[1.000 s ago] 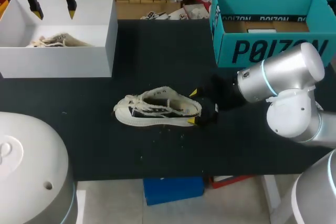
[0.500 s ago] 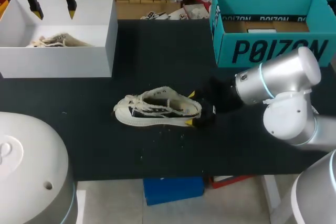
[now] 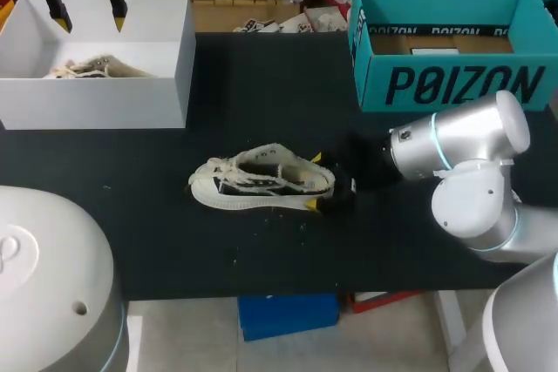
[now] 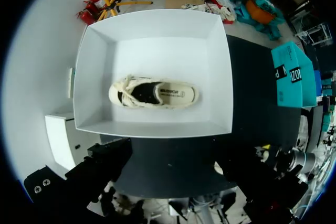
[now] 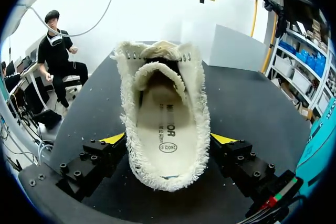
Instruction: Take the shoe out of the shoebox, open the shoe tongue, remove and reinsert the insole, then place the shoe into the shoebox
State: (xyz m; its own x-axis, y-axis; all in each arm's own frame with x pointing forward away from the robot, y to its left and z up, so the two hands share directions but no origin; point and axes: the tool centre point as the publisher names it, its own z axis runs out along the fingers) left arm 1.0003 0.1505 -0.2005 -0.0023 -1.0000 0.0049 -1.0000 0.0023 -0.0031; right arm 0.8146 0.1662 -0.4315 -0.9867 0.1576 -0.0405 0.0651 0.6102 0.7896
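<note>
A cream low-top shoe [image 3: 261, 179] lies on its sole mid-table, toe to the left, laces loose. My right gripper [image 3: 315, 180] is open at its heel, one yellow tip on either side. In the right wrist view the shoe [image 5: 165, 124] sits between the fingers of that gripper [image 5: 168, 142], mouth facing me, with the insole [image 5: 167, 129] showing inside. My left gripper [image 3: 90, 15] hangs open above the white box [image 3: 166, 58] at the back left. A second cream shoe [image 4: 152, 92] lies in that box. The teal shoebox [image 3: 453, 84] stands at the back right.
The white box [image 4: 220, 77] fills about a quarter of the left wrist view, well ahead of the open left gripper [image 4: 176, 177]. Dark tabletop [image 3: 261, 102] lies between the two boxes. The table's front edge [image 3: 288, 289] runs well below the shoe.
My right arm has barely moved, its fingers still on both sides of the shoe's heel. The shoe and the left arm have stayed put.
</note>
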